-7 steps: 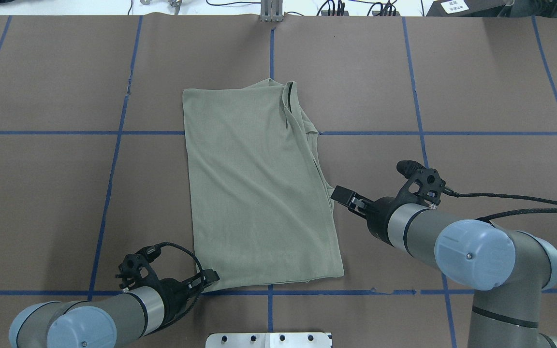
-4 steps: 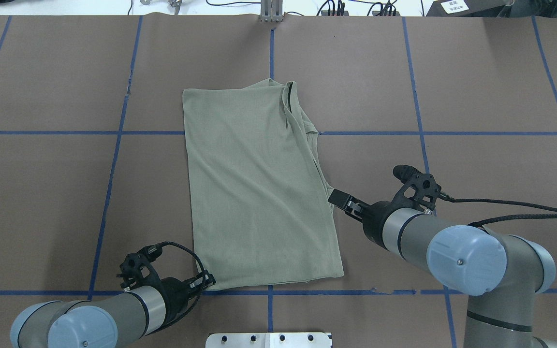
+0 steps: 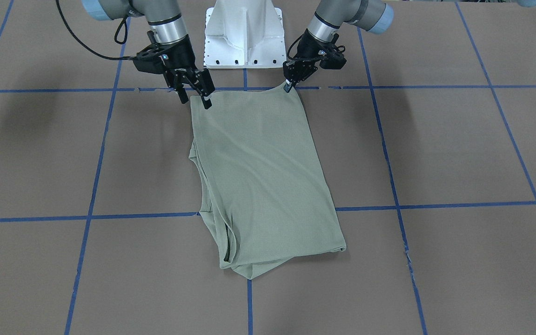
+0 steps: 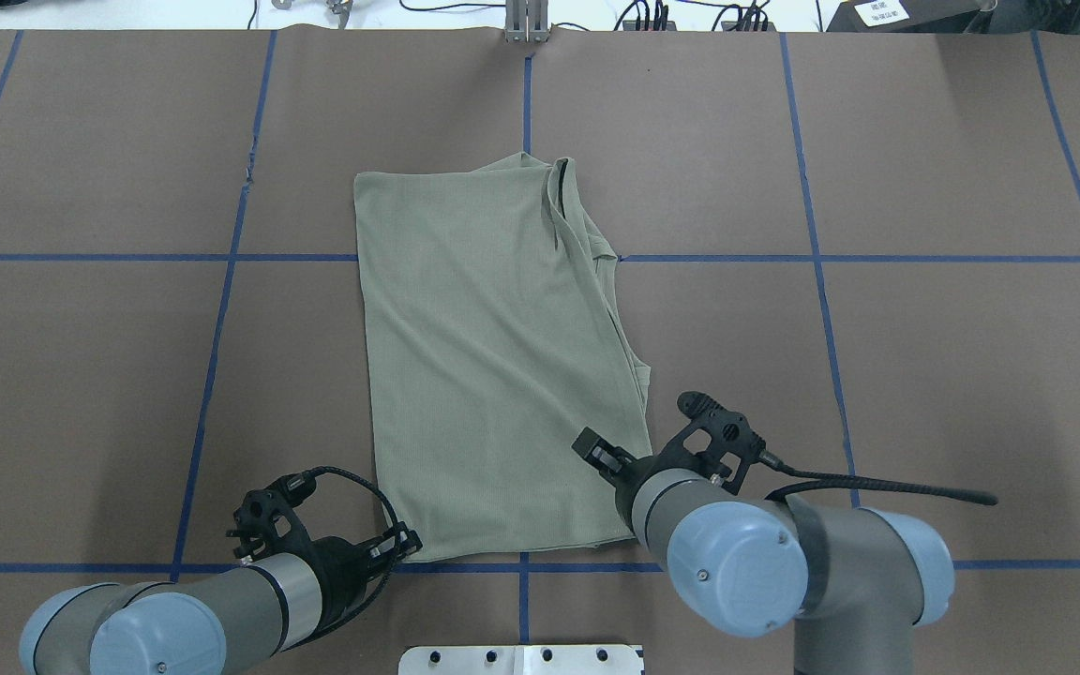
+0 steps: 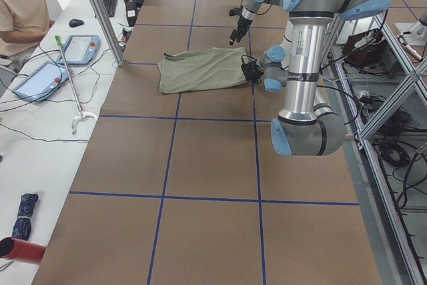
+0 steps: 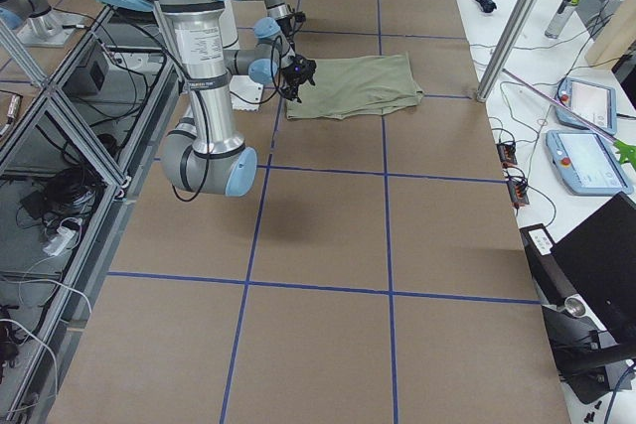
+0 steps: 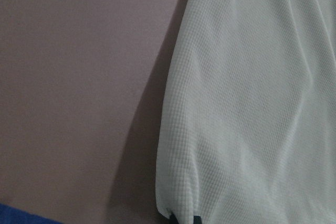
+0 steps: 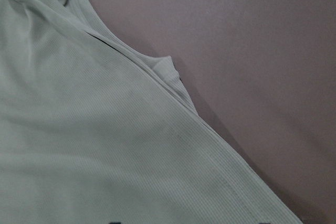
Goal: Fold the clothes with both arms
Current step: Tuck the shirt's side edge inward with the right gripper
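The clothes (image 4: 493, 356) are one sage-green shirt folded lengthwise, lying flat mid-table with the collar at the far end (image 3: 258, 177). My left gripper (image 4: 406, 542) sits low at the shirt's near left corner and is shut on the hem there (image 3: 289, 84). In the left wrist view that corner of cloth (image 7: 252, 103) runs down between dark fingertips at the bottom edge. My right gripper (image 4: 594, 450) hangs open just over the near right part of the shirt, its fingers (image 3: 207, 101) spread above the hem corner. The right wrist view looks down on the layered side edge (image 8: 79, 145).
The white pedestal base (image 3: 244, 32) stands just behind the shirt's near edge. Blue tape lines cross the brown table cover (image 4: 924, 169). A person (image 5: 20, 5) sits at a side table with tablets and cables beyond the far edge, by a metal pole (image 5: 100, 11).
My right arm has swung back toward the base, from beside the shirt's right edge to over its near right corner. The left gripper has hardly moved.
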`<move>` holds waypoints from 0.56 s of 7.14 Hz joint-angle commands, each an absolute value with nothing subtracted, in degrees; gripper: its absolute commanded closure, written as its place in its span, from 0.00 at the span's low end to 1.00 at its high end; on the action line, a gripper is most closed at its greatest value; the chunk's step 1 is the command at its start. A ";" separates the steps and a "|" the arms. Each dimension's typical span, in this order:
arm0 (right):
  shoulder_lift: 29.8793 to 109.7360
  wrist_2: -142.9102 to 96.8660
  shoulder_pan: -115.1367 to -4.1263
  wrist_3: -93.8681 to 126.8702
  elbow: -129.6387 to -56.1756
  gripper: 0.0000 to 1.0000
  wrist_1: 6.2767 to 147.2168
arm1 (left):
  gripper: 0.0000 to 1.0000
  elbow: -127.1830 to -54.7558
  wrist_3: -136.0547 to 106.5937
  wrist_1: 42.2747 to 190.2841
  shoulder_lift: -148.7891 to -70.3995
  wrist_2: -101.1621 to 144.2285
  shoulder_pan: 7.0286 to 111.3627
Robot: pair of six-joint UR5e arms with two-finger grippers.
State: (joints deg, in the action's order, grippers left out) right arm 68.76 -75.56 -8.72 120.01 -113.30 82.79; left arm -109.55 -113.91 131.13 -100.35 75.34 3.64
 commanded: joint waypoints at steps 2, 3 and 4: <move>67.59 -73.13 -5.89 121.82 -109.16 0.10 83.50 | 1.00 -109.60 -113.91 131.13 -100.37 75.32 3.60; 67.67 -73.12 -5.89 121.73 -109.07 0.10 83.50 | 1.00 -109.60 -113.91 131.13 -100.37 75.32 3.60; 67.59 -73.04 -5.80 121.82 -109.07 0.11 83.50 | 1.00 -109.60 -113.91 131.13 -100.37 75.32 3.60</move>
